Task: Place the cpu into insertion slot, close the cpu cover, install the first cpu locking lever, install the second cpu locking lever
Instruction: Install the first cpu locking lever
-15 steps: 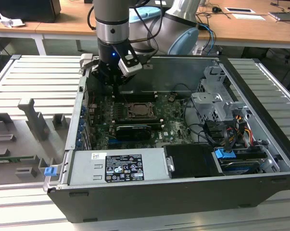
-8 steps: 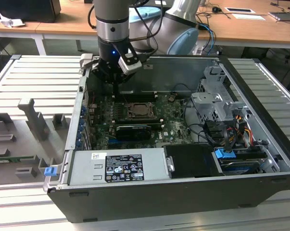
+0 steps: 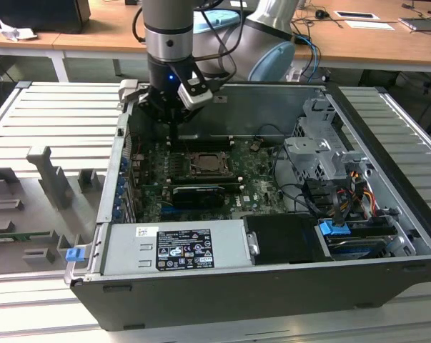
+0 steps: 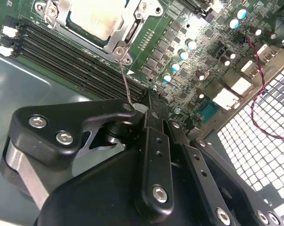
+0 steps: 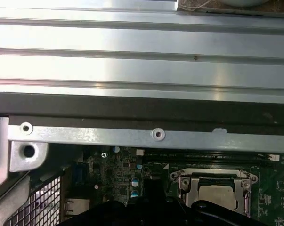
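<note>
- The cpu [image 4: 92, 19] lies flat in the insertion slot [image 3: 214, 163]. In both wrist views we see its pale metal face through the window of the cpu cover [image 4: 134, 26], which is folded down over it. In the exterior view the socket reads as a silvery square in the middle of the green board.
- In the second wrist view a thin wire locking lever [image 4: 125, 77] rises from the socket's corner to the gripper [image 4: 144, 109], and its end meets the fingertips.
- The fingers are drawn together. We cannot tell whether they pinch the lever or merely touch it.
- In the exterior view the gripper hangs low inside the computer case [image 3: 272, 107], just beyond the socket on its far side, toward the exterior view's left.
- Long memory slots [image 4: 71, 47] run beside the socket, and a red-and-black wire [image 4: 257, 94] crosses a perforated panel [image 4: 264, 136].
- The first wrist view adds the case rim [image 5: 158, 134] with its screw heads, and the ribbed metal table [image 5: 132, 61] beyond it.
- The exterior view adds the power supply [image 3: 176, 246] at the near edge and the drive cage [image 3: 319, 153] on the exterior view's right.
</note>
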Robot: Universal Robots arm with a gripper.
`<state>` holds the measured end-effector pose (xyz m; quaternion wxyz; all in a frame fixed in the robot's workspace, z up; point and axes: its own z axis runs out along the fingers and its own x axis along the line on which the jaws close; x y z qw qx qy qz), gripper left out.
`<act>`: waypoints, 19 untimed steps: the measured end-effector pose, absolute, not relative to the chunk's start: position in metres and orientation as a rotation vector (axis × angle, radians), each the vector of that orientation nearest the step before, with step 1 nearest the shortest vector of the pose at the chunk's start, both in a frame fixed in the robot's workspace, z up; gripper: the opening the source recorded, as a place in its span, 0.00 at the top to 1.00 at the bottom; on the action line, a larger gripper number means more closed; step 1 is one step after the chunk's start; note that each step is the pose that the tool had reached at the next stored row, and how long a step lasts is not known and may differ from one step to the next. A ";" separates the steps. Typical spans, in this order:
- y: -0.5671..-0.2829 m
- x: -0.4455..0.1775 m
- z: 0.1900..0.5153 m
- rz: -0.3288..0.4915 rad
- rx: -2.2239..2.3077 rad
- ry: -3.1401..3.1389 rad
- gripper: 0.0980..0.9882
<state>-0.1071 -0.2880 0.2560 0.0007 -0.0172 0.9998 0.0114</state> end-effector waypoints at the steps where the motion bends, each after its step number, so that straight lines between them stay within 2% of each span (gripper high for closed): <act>1: -0.288 -0.106 0.256 0.036 -0.054 3.140 0.99; 19: -0.288 -0.074 0.254 0.036 -0.054 3.140 0.99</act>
